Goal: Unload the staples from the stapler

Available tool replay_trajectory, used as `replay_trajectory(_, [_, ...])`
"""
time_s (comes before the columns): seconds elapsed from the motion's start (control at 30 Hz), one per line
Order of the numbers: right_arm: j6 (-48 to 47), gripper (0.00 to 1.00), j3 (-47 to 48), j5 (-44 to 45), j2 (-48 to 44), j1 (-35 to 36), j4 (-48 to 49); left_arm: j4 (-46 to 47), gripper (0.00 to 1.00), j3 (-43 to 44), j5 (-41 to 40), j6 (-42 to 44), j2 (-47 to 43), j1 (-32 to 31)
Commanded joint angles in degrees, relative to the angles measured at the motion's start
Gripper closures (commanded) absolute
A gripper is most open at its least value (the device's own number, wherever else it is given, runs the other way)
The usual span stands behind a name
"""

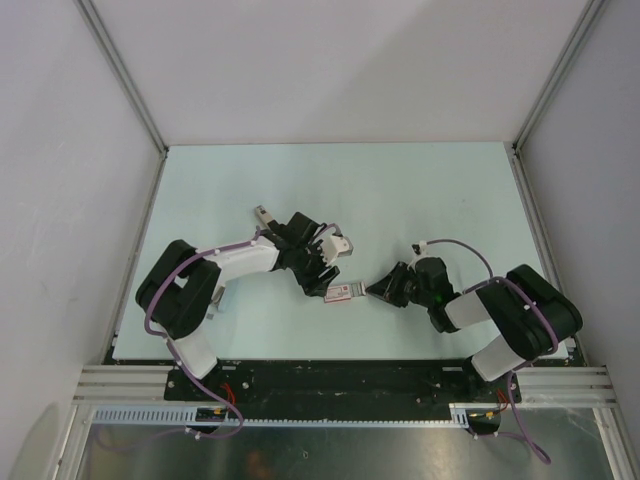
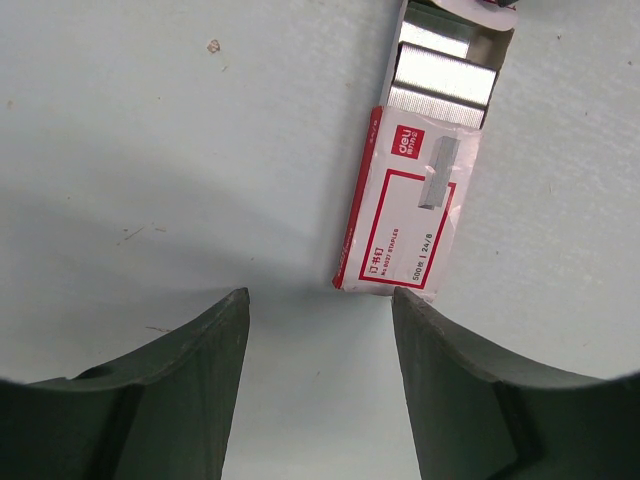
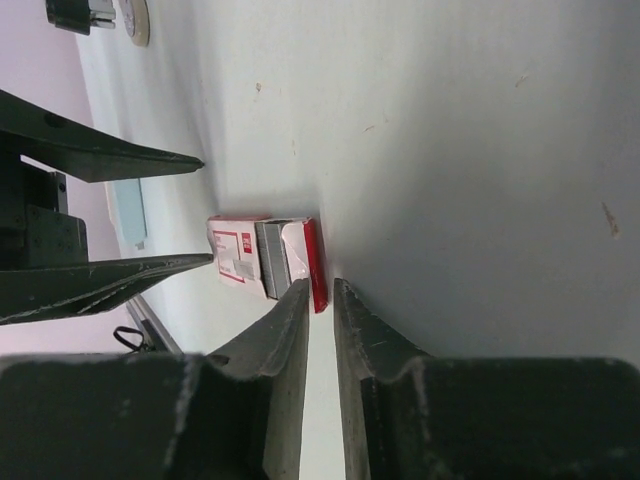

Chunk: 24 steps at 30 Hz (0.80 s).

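Note:
The thing lying on the table is a small red and white staple box (image 1: 341, 291) with "deli" print, between the two arms. Its far end is open and silver staple strips (image 2: 440, 75) show inside. My left gripper (image 2: 320, 295) is open and empty, its fingertips just short of the box's closed end (image 2: 400, 270). My right gripper (image 3: 319, 283) is at the open end, jaws almost closed, with the red flap (image 3: 316, 255) between the tips. The box (image 3: 235, 255) and the left gripper's fingers (image 3: 120, 160) also show in the right wrist view.
A small dark grey object (image 1: 262, 213) lies on the pale table (image 1: 420, 190) behind the left arm; it shows in the right wrist view (image 3: 75, 12) beside a round disc (image 3: 138, 20). White walls enclose the table on three sides.

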Motion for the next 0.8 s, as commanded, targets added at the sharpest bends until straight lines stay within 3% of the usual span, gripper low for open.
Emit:
replay_trajectory(0.0, [1.5,0.78,-1.4,-1.2,1.5,-0.7,3.2,-1.0,0.35,-0.8,-0.2,0.4,-1.5,0.5])
replay_trajectory(0.77, [-1.0,0.91,3.0,0.6,4.1,3.5,0.8,-1.0,0.36,-0.2,0.1,0.4,-0.3,0.4])
